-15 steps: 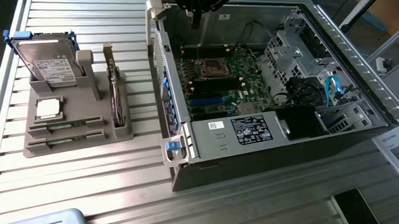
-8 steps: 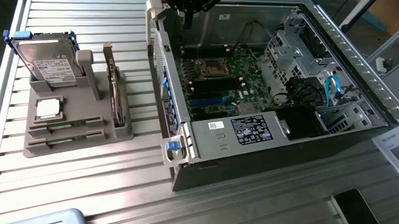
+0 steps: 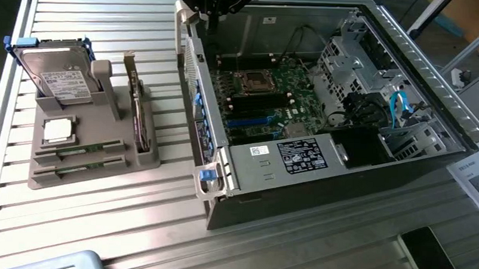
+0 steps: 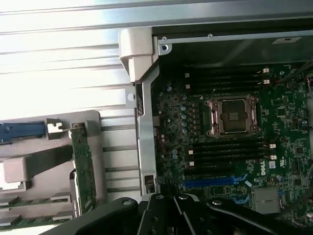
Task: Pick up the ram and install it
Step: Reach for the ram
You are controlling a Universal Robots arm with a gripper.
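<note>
We list two ram sticks [image 3: 79, 148] in one gray holder [image 3: 70, 180], well apart from our gripper [image 3: 216, 5], which is closed and empty over the case [image 3: 317, 200] rim; slatted table [image 3: 165, 215] between.

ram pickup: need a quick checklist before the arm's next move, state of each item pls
1. Ram sticks in the grey holder: ok, both lie in their slots.
2. Gripper empty: ok, nothing seen in it.
3. Jaws open for the pick: not ok, shut.
4. Gripper over the ram sticks: not ok, it hangs above the computer case edge, off the holder.
5. Motherboard ram slots free: ok, they look empty.
6. Slot latches open: cannot tell.
</note>
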